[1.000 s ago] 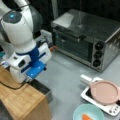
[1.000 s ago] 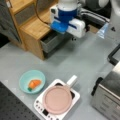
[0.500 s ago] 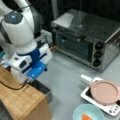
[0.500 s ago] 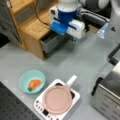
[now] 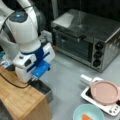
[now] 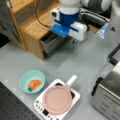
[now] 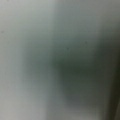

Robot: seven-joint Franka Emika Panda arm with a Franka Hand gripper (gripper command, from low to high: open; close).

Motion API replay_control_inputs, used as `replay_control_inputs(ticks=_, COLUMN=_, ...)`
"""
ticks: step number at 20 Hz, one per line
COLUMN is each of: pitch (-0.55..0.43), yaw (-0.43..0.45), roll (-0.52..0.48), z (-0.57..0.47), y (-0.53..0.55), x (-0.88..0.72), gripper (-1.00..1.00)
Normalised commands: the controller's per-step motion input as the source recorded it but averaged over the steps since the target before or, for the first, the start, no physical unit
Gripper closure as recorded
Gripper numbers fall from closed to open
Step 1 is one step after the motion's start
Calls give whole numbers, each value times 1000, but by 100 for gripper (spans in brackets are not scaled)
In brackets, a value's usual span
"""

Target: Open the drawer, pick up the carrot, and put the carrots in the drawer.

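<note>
While the gripper (image 6: pixel 65 40) hangs over one drawer (image 6: pixel 51 42), fingers' state unclear, one carrot (image 6: pixel 34 83) waits.

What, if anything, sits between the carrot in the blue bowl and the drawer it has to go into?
Nothing visible on the table between them. The carrot lies in the light blue bowl, and bare grey tabletop runs from there to the partly open drawer. The gripper hangs right at the drawer, over its opening.

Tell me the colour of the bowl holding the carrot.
Light blue-green; the bowl with the orange carrot inside shows best in a front view.
</note>
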Motion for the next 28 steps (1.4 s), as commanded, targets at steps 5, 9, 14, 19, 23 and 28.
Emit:
replay_control_inputs(ticks=5, pitch=73, yaw=-106, roll=87, z=-19, y=300, x=161, gripper=-100)
replay_control_inputs(ticks=9, pitch=57, yaw=-146, roll=96, z=39, y=359, x=161, gripper=-100)
replay_control_inputs(ticks=14, pitch=58, yaw=-165, roll=106, z=77, y=357, x=141, gripper=-100)
replay_control_inputs(ticks=19, pitch=59, yaw=-171, roll=117, z=92, y=289, x=115, gripper=-100)
replay_control_inputs(ticks=23, pitch=60, yaw=-165, roll=121, z=89, y=188, x=100, gripper=-100)
replay_control_inputs(ticks=28, pitch=58, yaw=-173, roll=119, z=90, y=204, x=103, gripper=-100)
